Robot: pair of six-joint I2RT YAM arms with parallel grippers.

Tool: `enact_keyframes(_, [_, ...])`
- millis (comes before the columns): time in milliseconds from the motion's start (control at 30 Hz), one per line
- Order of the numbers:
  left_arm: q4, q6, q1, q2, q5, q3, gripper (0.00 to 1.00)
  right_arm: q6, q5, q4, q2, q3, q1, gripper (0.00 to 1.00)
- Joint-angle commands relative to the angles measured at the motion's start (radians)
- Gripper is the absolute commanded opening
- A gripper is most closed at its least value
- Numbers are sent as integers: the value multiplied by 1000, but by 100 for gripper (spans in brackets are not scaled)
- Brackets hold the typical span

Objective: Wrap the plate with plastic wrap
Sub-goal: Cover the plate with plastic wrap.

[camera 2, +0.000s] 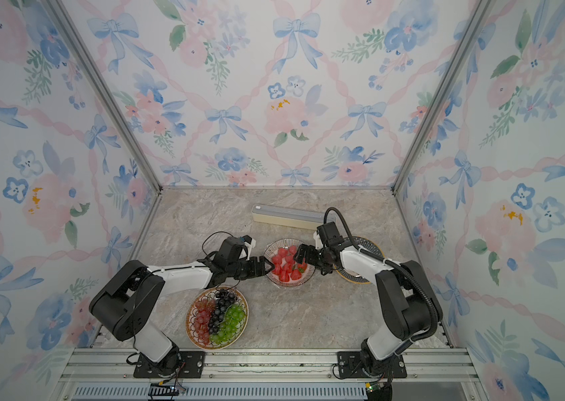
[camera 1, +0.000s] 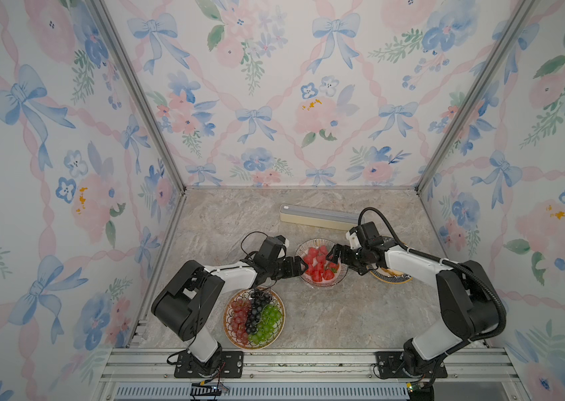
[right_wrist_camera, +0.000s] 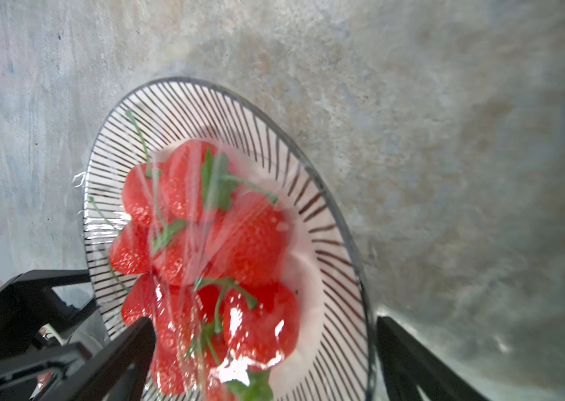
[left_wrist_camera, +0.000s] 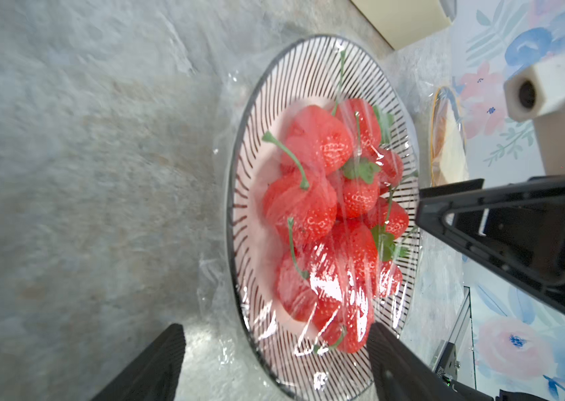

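Both top views looked down from high up, far off, at the whole marble table (camera 1: 326, 323). The 2 wrist cameras sat very close to the strawberry plate (left_wrist_camera: 241, 194), facing it from opposite sides. All 4 showed it.

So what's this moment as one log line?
wrap: over plate of strawberries | left gripper: open, at rim | right gripper: open, at opposite rim | box: behind plate

Soft even light, glare on plastic wrap (left_wrist_camera: 322, 288), wrist blur
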State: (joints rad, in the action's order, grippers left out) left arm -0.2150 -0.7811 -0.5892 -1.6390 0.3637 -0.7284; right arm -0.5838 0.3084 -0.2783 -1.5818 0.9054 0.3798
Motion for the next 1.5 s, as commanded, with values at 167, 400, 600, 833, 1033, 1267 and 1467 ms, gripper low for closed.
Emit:
enact_keyframes(167, [-7, 28, -49, -58, 79, -38, 85, -115, 6, 0, 103, -118, 41, 98])
enact_keyframes(400, [-14, 21, -99, -81, 99, -102, 84, -154, 32, 56, 59, -87, 72, 97])
enact_keyframes(600, [-15, 17, -116, -74, 86, -95, 84, -133, 34, 60, -29, 2, 67, 97])
enact_keyframes(833, [-13, 23, -72, -29, -4, -11, 85, -87, -59, -6, -34, 22, 37, 97])
enact_keyframes(1033, [69, 97, -15, 60, -97, -13, 85, -105, -89, -61, 84, -71, 36, 97])
enact_keyframes(1267, [72, 180, 79, -44, -35, -135, 86, -316, -61, 100, 197, -225, 108, 97])
enact_keyframes(1467, [71, 225, 86, -206, 23, -290, 85, -422, -77, 223, 180, -256, 154, 97])
